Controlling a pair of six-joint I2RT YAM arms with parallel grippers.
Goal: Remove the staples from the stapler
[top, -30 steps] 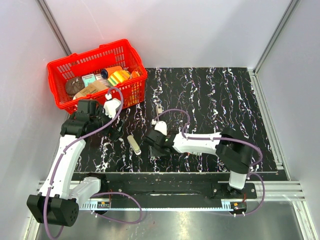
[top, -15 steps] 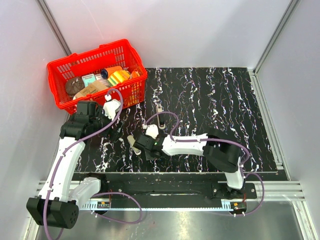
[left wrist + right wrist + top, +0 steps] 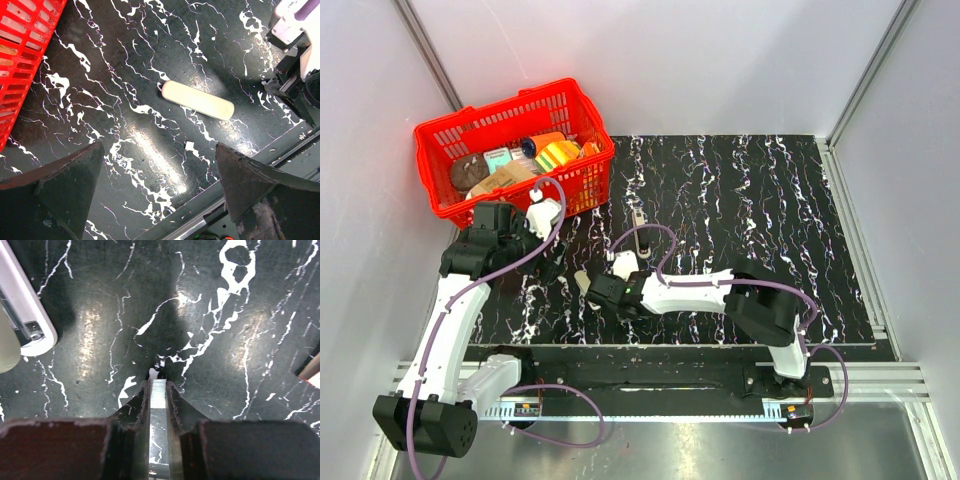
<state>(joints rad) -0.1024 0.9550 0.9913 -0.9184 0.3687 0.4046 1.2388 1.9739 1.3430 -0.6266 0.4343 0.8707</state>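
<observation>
Setting: robotics laboratory test cell.
- Enclosure: plain white panel walls (image 3: 720, 60) are held in aluminium profile framing (image 3: 430, 55).
- Work surface: black marble-patterned tabletop (image 3: 770, 200).
- Equipment: two white-and-black robot arms (image 3: 450, 320) are bolted to a metal rail (image 3: 670, 405), with purple cables (image 3: 570, 390) left exposed.
- Props: a red plastic basket (image 3: 490, 108) is stocked with assorted small goods.

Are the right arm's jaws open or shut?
Shut: in the right wrist view the jaws stand nearly together, pinching a thin silver strip.
</observation>
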